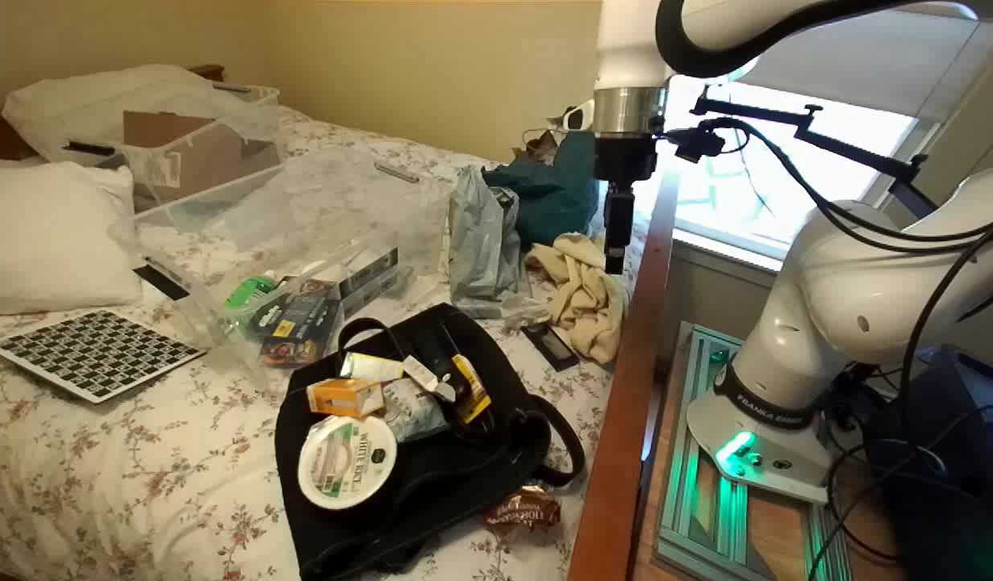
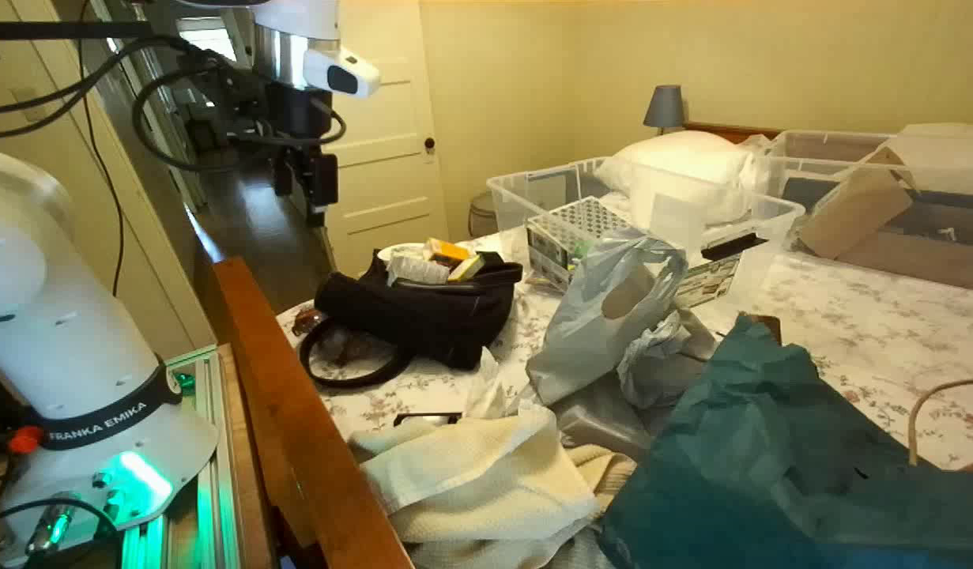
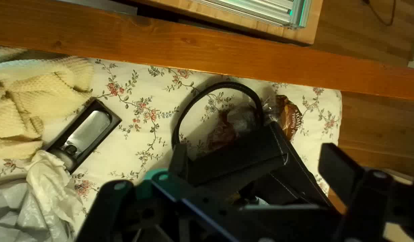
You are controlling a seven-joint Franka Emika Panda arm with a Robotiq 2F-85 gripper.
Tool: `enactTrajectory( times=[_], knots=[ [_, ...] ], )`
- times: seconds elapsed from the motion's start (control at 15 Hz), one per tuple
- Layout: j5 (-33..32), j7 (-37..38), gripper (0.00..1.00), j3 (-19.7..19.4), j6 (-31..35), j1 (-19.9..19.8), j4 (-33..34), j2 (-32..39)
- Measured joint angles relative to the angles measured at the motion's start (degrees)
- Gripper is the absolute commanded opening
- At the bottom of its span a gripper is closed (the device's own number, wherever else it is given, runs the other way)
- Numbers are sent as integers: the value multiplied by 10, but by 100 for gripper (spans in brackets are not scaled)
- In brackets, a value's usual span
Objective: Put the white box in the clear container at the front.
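Observation:
My gripper is open and empty, its fingers wide apart in the wrist view [image 3: 259,163]. It hangs high beside the bed rail in both exterior views [image 1: 617,242] [image 2: 308,194]. A small white-and-yellow box [image 1: 373,367] lies on the black bag [image 1: 472,347], with a smaller white box [image 1: 420,374] beside it; I cannot tell which is the task's white box. The white-and-yellow box also shows in an exterior view [image 2: 466,267]. The nearer clear container [image 1: 196,303] stands on the bed beyond the bag, holding several boxes. It also shows in an exterior view [image 2: 775,233].
An orange box [image 1: 345,397] and a white rice tub [image 1: 348,462] lie on the bag. A grey plastic bag [image 2: 605,316], teal bag [image 2: 763,442] and cream blanket [image 2: 486,474] lie nearby. A wooden rail [image 1: 625,420] edges the bed. Another clear container holds cardboard [image 1: 189,153].

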Motion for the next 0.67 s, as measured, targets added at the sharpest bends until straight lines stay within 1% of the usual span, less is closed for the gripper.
enactTrajectory(
  times=[0.27, 0.4, 0.53, 0.67],
  knots=[
    [3, 0, 100, 3, 0, -1, 0, 0],
    [36, 9, 100, 15, 2, 5, 0, 6],
    [88, 38, 100, 43, 23, 20, -1, 18],
    [139, 76, 100, 82, 76, 40, -2, 34]
  ],
)
